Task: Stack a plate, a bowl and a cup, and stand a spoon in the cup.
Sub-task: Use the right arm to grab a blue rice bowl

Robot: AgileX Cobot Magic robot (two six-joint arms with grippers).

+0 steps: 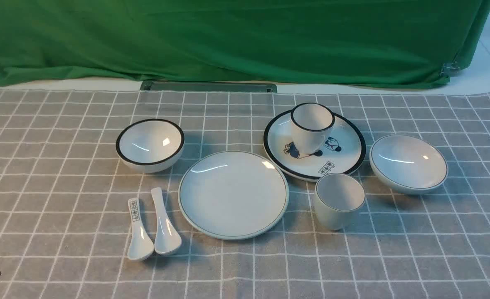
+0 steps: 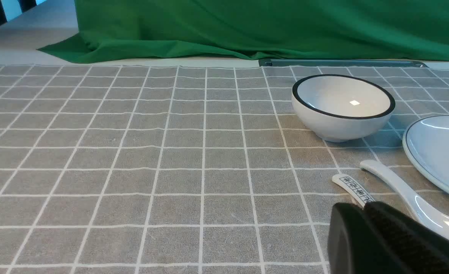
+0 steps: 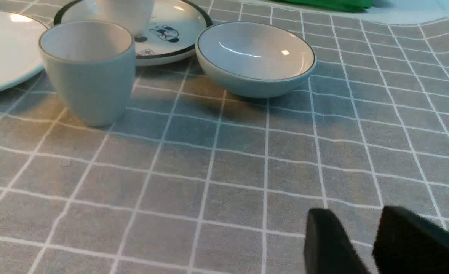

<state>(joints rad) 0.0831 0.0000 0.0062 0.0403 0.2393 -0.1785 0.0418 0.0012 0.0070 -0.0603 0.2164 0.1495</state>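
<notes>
Plain set not stacked yet, all 4 pcs sit apart on cloth [image 1: 62, 187]. Nearest: R gripper [image 3: 355, 219] raised, jaws a narrow gap apart, empty. L gripper [image 2: 365, 228] is one dark mass, shut. Spoon [image 1: 165, 232] lower left in front view, beside marked spoon [image 1: 139, 232]. Plate [image 1: 233, 194] centre, cup [image 1: 338, 201] just right of it, bowl [image 1: 408, 163] right, further back. Left to do: the whole stack, then spoon.
</notes>
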